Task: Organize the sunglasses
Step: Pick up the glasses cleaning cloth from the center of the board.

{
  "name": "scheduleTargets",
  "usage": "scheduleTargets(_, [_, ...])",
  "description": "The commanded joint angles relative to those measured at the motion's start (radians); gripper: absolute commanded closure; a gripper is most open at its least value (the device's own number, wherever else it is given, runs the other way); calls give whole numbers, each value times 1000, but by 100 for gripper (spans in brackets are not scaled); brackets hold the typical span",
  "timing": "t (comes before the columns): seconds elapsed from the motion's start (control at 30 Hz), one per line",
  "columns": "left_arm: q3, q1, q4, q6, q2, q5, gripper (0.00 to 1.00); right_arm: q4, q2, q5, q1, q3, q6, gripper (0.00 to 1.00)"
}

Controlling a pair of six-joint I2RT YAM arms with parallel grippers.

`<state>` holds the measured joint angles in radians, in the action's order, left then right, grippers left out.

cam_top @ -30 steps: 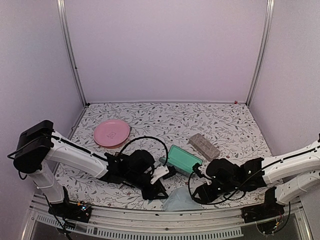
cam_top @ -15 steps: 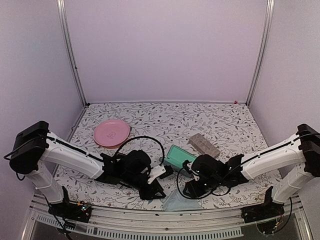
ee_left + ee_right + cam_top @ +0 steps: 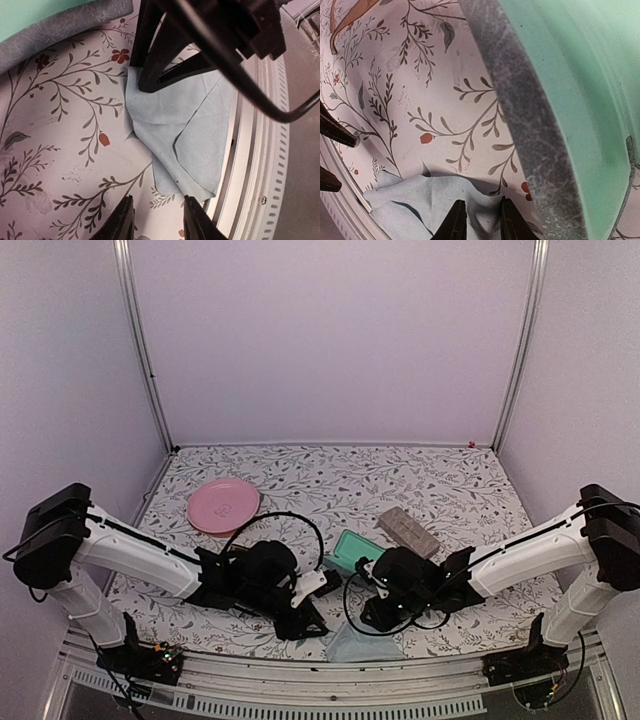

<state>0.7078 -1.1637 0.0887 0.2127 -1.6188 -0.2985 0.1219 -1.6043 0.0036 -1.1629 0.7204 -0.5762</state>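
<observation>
Part of a brown sunglasses frame shows at the top left of the right wrist view. A crumpled pale blue cloth (image 3: 355, 645) lies at the table's near edge, between both grippers. My right gripper (image 3: 372, 618) is down on its far edge. In the right wrist view the cloth (image 3: 420, 205) puckers up between the narrowed jaws of that gripper (image 3: 481, 220). My left gripper (image 3: 308, 618) stands open just left of the cloth. In the left wrist view that gripper (image 3: 157, 220) has only tablecloth in its gap, and the cloth's (image 3: 190, 130) corner reaches its right finger.
An open case (image 3: 352, 548) with a mint-green lining and a grey rim (image 3: 520, 115) lies just beyond the cloth. A closed grey-brown case (image 3: 408, 532) sits to its right, a pink plate (image 3: 223, 505) at the back left. The metal rail (image 3: 270, 165) borders the cloth.
My right arm has swung left and down onto the cloth, and its jaws have narrowed around a fold. The left arm has shifted only slightly.
</observation>
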Motion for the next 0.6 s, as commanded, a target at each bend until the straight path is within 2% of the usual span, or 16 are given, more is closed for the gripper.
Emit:
scheduleTargets(0.0, [-17,11,17,4,8,-12,64,19,-19,38,6,10,7,79])
scheduleTargets(0.23, [-4,18,46,-13,-35,-92,62,10,68,73,5,-18,9,100])
scheduleTargets(0.43, [21,61,90,-18,-77,-182,61,-51,219,70,6,-116,40,100])
scheduleTargets(0.57, [61,80,93,-22,-111,-208,61,-14,256,67,6,-156,38,100])
